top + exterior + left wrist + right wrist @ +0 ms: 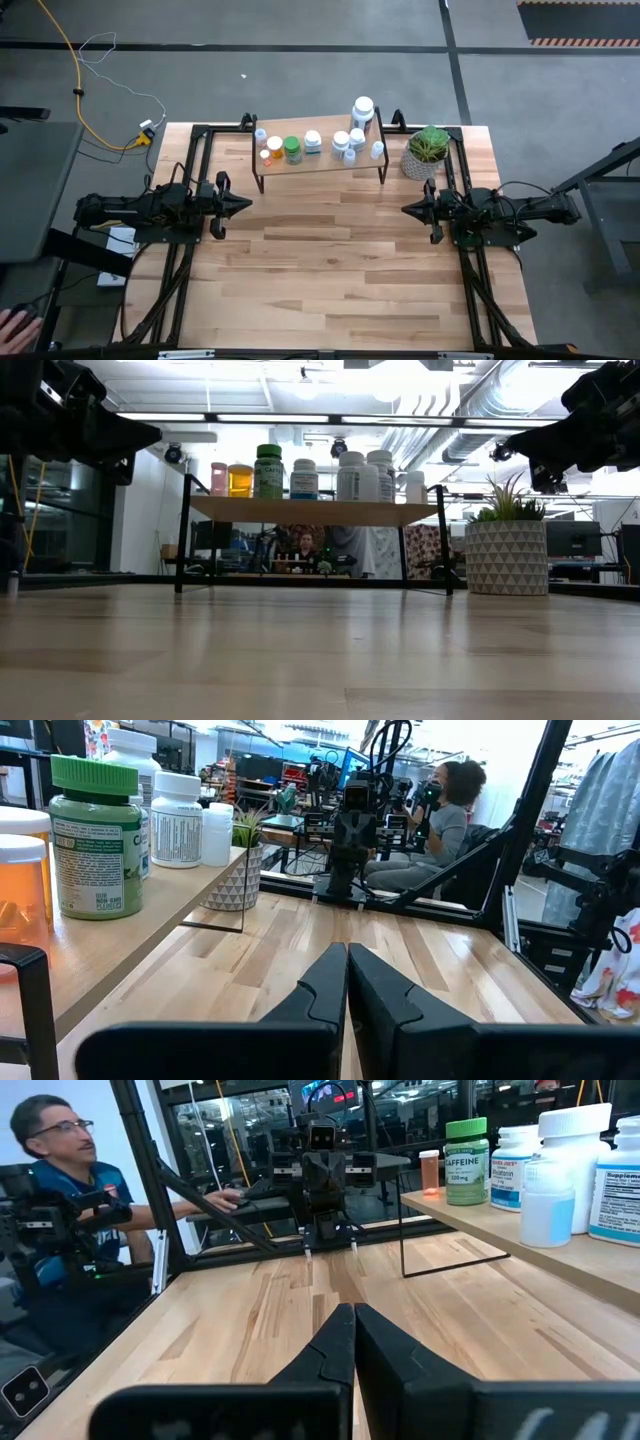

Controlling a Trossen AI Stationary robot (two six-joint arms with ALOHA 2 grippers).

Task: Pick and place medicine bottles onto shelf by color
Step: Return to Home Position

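Note:
The shelf [320, 160] stands at the table's far middle, a light board on thin black legs. Several medicine bottles stand upright on its top: two orange ones [266, 155] and a green one [291, 150] toward its left end, white and clear ones [343, 145] toward its right, a tall white one [362, 110] at the back. The green bottle [96, 840] also shows in the left wrist view, and again as the green bottle [466, 1162] in the right wrist view. My left gripper [245, 204] waits shut at the table's left. My right gripper [407, 210] waits shut at the right. Both hover above the tabletop.
A potted green plant [427, 152] in a patterned white pot stands just right of the shelf, near the table's far right corner. Black frame rails run along both sides of the table. Bare tabletop [330, 270] spreads between the arms. People sit beyond the table.

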